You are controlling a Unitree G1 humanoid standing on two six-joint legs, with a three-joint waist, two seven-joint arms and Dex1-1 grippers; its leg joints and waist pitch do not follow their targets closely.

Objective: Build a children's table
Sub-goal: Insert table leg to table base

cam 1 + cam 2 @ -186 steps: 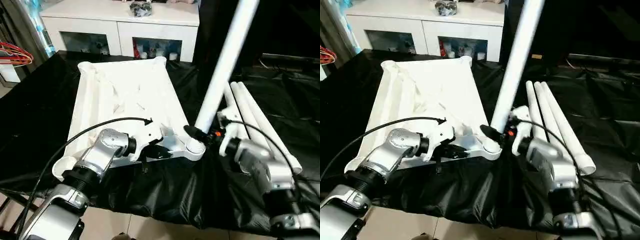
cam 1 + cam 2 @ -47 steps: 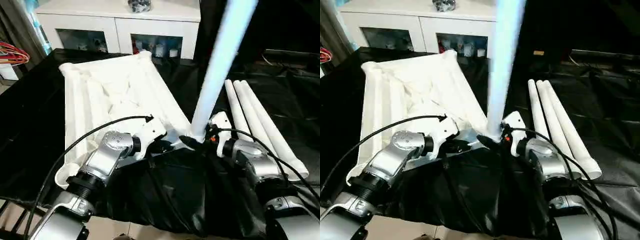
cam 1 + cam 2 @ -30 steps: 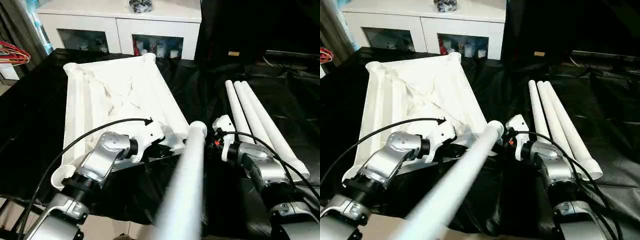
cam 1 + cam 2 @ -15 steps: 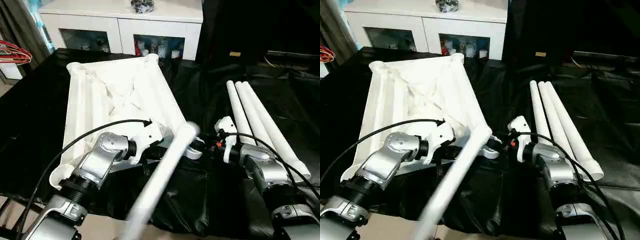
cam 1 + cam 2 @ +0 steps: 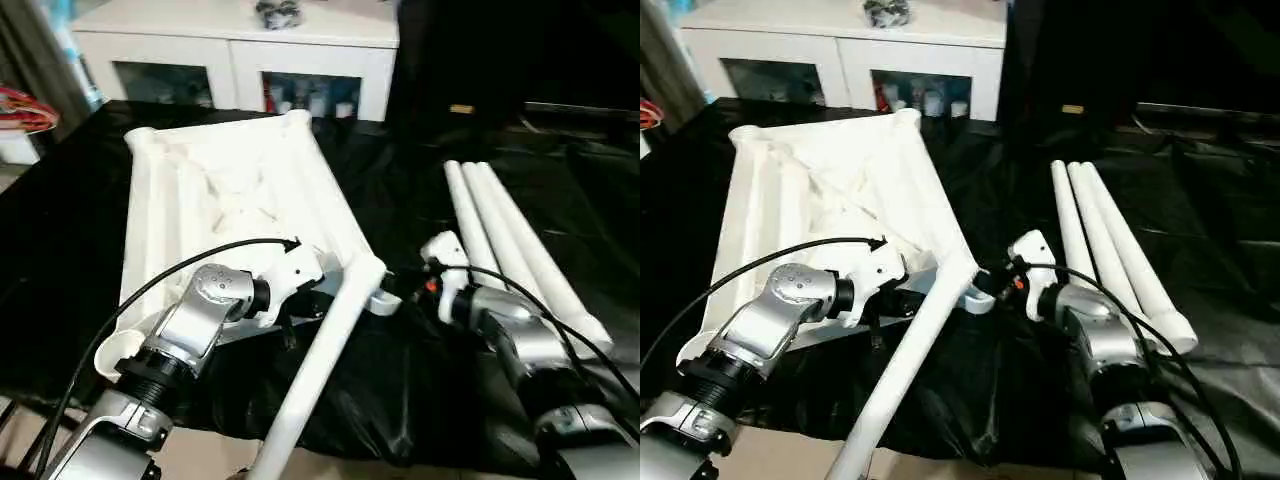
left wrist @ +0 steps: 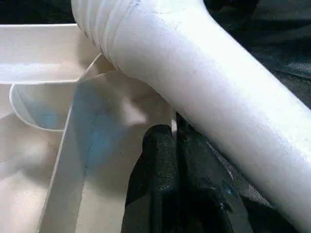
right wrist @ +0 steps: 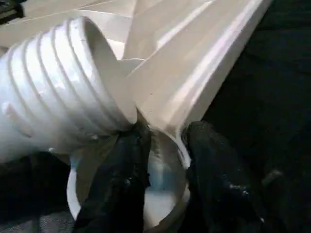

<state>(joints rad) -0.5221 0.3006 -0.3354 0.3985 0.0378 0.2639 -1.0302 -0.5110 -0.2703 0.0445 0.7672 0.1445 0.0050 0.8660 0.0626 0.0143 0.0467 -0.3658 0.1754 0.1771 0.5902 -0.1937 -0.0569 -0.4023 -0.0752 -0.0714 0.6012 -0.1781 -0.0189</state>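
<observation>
The fallen leg [image 5: 320, 375] runs from the corner socket [image 7: 146, 213] toward 7 o'clock; right gripper [image 7: 163, 170] straddles the socket rim, left gripper [image 6: 175, 160] is pressed shut.

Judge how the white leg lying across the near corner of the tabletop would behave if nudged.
The leg is a smooth round tube, so it would probably roll or slide. Its far end overhangs the black cloth, so it may well tip off. Its threaded end rests loose beside the corner socket, probably unsecured.
</observation>
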